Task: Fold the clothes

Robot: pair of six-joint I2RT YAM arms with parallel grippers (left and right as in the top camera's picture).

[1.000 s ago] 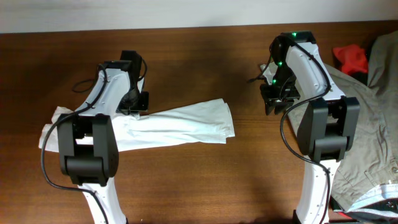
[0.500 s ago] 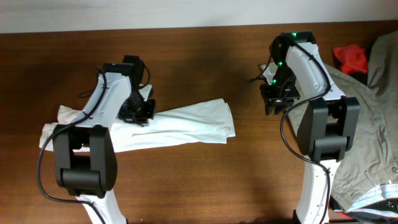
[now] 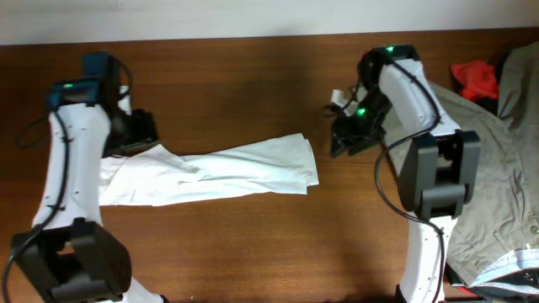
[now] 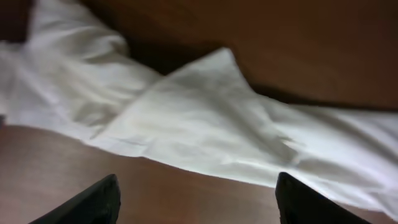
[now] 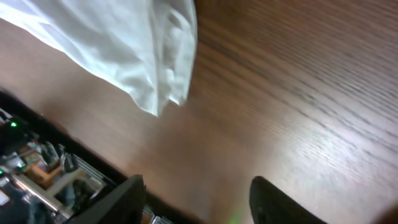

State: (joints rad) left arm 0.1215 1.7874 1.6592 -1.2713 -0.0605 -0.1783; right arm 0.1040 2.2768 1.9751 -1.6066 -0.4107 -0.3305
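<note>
The clothes (image 3: 219, 172) lie on the brown table (image 3: 253, 84) as one long white strip, folded narrow. Seen from above, the strip runs from 9 o'clock to 3 o'clock, and it tips up a little at the 3 o'clock end. The left gripper (image 3: 141, 135) sits at the 9 o'clock end, just by the top edge of the cloth. From that gripper the rest of the cloth goes off toward 3 o'clock. In its own camera its two fingers (image 4: 99, 200) stand wide apart with nothing between them, and the white cloth fills the view ahead. That picture is blurry, but the fingers do not touch the cloth and hang well above it. The right gripper (image 3: 338, 145) is near the 3 o'clock end but not on it. The cloth's corner lies at about 8 o'clock from it, with bare wood between. Its fingers are spread too and hold nothing. Each arm has its own end close by, so I think the next fold will bring one short end over to the other, along the long way.
</note>
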